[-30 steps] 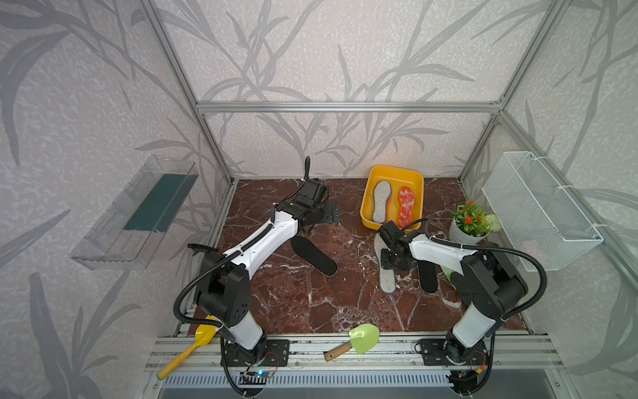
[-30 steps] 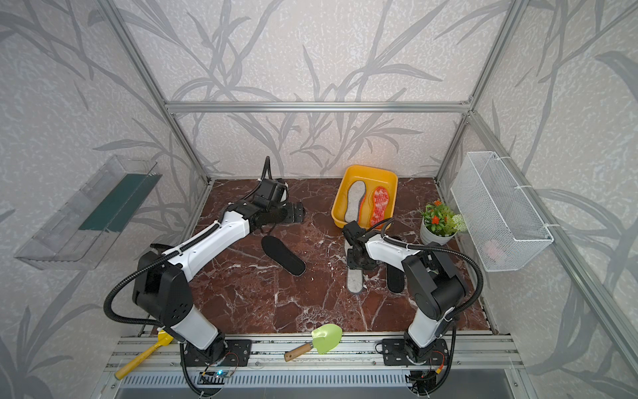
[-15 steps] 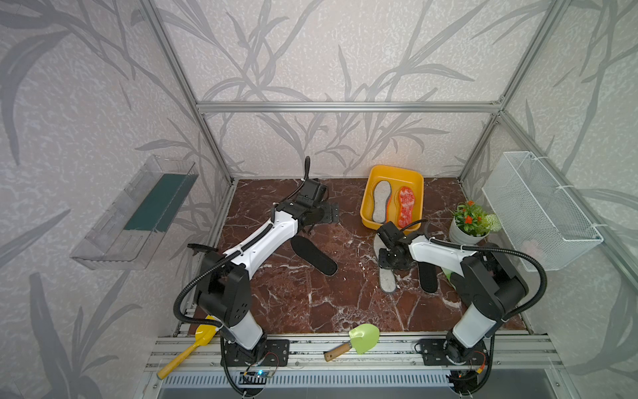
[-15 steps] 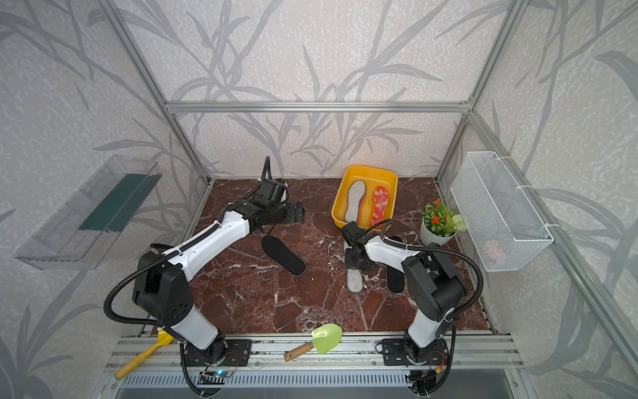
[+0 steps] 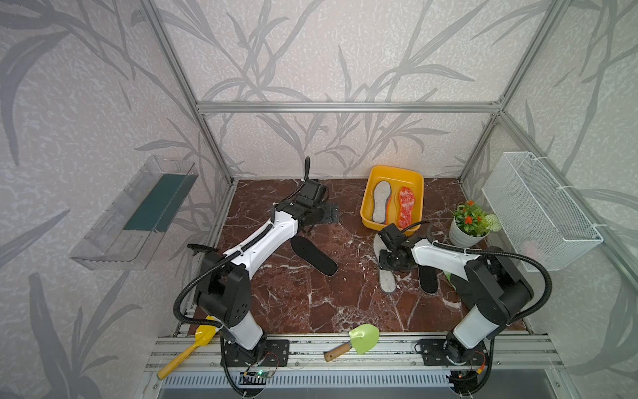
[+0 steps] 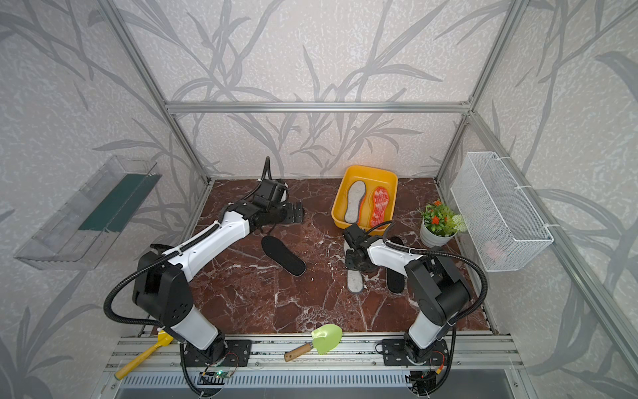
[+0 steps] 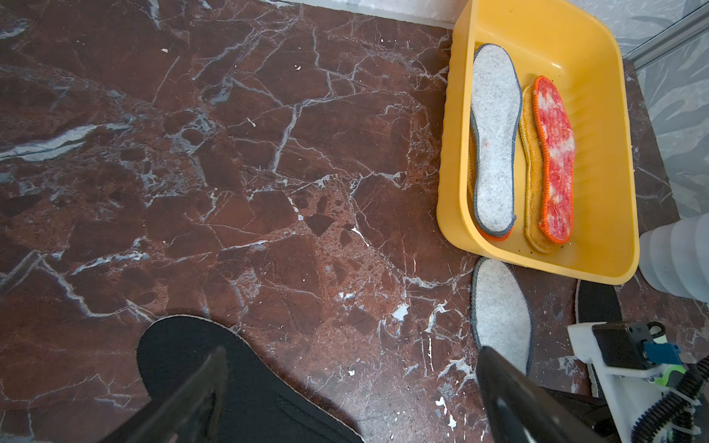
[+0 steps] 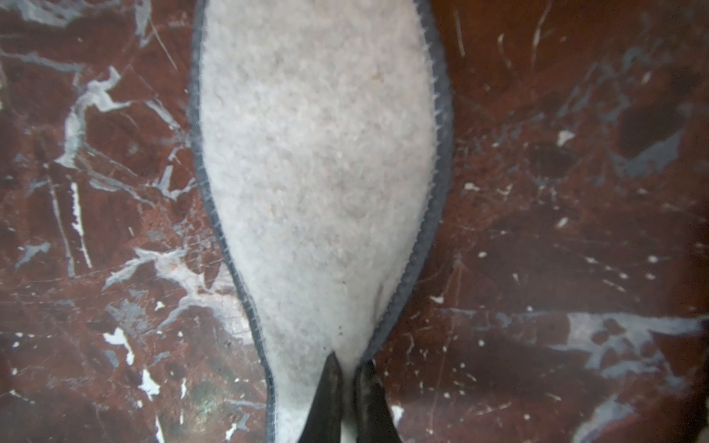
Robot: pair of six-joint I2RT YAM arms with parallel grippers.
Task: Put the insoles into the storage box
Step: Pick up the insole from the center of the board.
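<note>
The yellow storage box (image 5: 393, 170) stands at the back right and holds a grey felt insole (image 5: 380, 202), a red-white mottled insole (image 5: 405, 206) and a yellow-orange one (image 7: 531, 168) between them. A second grey felt insole (image 5: 387, 281) lies on the floor in front of the box. My right gripper (image 8: 349, 368) is shut on a pinched fold near this insole's (image 8: 314, 153) edge. One black insole (image 5: 312, 255) lies mid-floor, another (image 5: 427, 279) beside the right arm. My left gripper (image 7: 351, 353) hangs open and empty over the floor, one finger above the mid-floor black insole (image 7: 230, 383).
A potted plant (image 5: 467, 224) stands right of the box, close to the right arm. A white wire basket (image 5: 538, 207) hangs on the right wall and a clear bin (image 5: 138, 214) on the left wall. A green trowel (image 5: 359, 340) and a yellow shovel (image 5: 193, 349) lie on the front rail.
My right gripper's jaws have closed onto the grey felt insole on the floor. The left arm has not moved.
</note>
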